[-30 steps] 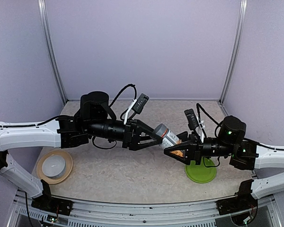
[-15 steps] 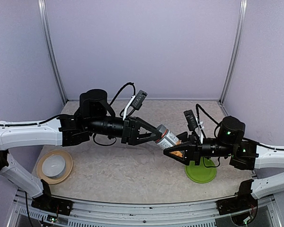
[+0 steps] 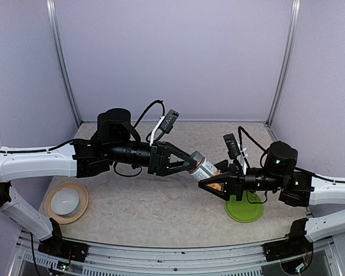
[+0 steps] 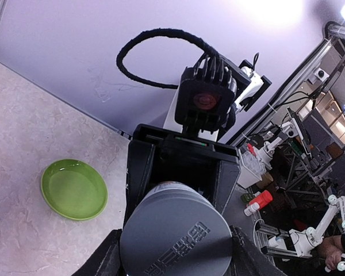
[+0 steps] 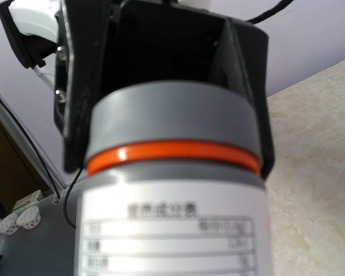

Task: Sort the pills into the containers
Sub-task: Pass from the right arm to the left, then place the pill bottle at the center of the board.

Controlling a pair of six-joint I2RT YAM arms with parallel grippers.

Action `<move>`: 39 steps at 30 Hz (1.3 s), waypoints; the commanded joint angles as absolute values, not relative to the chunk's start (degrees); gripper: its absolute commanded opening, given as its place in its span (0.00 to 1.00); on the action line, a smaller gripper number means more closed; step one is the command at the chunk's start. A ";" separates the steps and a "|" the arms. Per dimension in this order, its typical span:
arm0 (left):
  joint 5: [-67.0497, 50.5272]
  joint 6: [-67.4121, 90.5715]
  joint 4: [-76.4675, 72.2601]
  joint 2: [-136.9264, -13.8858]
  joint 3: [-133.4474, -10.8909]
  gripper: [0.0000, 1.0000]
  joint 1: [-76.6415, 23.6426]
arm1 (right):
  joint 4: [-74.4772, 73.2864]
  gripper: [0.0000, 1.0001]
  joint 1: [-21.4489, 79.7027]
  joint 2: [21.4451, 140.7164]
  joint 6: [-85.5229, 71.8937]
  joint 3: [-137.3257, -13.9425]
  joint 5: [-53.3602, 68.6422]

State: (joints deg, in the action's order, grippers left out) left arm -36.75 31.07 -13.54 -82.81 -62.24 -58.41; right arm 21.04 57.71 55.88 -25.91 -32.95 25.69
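**Step in hand (my judgement):** handing the bottle [image 3: 205,170] over from the right tool to the left. I find no loose pills and no small vial in any view.

**Location:** the bottle is off the tabletop [image 3: 161,201]. It lies tilted in the air between the two arms, right of centre, near the green plate [image 3: 244,211].

**Left tool [image 3: 191,163]:** clamped on the gray cap [image 4: 175,233]. The right wrist view shows its fingers [image 5: 83,103] flanking the cap on both sides.

**Right tool [image 3: 211,177]:** clamped on the labelled body of the bottle.

**Pose:** both forearms are stretched nearly level and point at each other. The tools meet nose to nose at the bottle.

**Next move calls for:** I would open the right tool while the left arm keeps hold of the bottle. After that, I would carry the closed bottle away with the left arm. If the left grip slips, the bottle will fall.
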 commanded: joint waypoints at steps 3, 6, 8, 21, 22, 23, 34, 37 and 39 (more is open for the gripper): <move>-35.67 31.29 -13.53 -82.82 -62.20 0.34 -58.07 | 20.77 0.63 57.50 56.05 -23.11 -32.23 21.61; -35.19 31.33 -12.79 -82.34 -61.86 0.34 -57.63 | 20.04 0.78 57.53 55.86 -22.45 -32.28 20.84; -35.08 31.29 -12.47 -82.06 -61.59 0.34 -57.51 | 19.75 0.86 57.49 55.78 -22.09 -32.22 20.44; -24.24 26.51 0.41 -79.73 -63.02 0.33 -56.49 | 13.09 1.00 57.45 53.76 -18.50 -33.23 12.56; -23.16 26.12 1.50 -79.61 -62.95 0.33 -56.18 | 12.49 1.00 57.40 53.38 -18.33 -33.37 11.23; -22.55 25.91 2.21 -79.53 -62.77 0.33 -55.91 | 11.87 1.00 57.42 52.97 -18.10 -33.33 9.90; -10.64 22.66 11.64 -79.16 -61.92 0.33 -52.40 | 8.50 1.00 57.43 51.68 -17.97 -32.81 0.89; -9.06 22.19 12.72 -79.09 -61.43 0.33 -51.10 | 8.23 1.00 57.43 52.15 -18.19 -32.74 0.31; -7.16 21.88 13.77 -79.22 -61.28 0.32 -50.54 | 8.25 1.00 57.46 52.36 -18.23 -32.71 0.25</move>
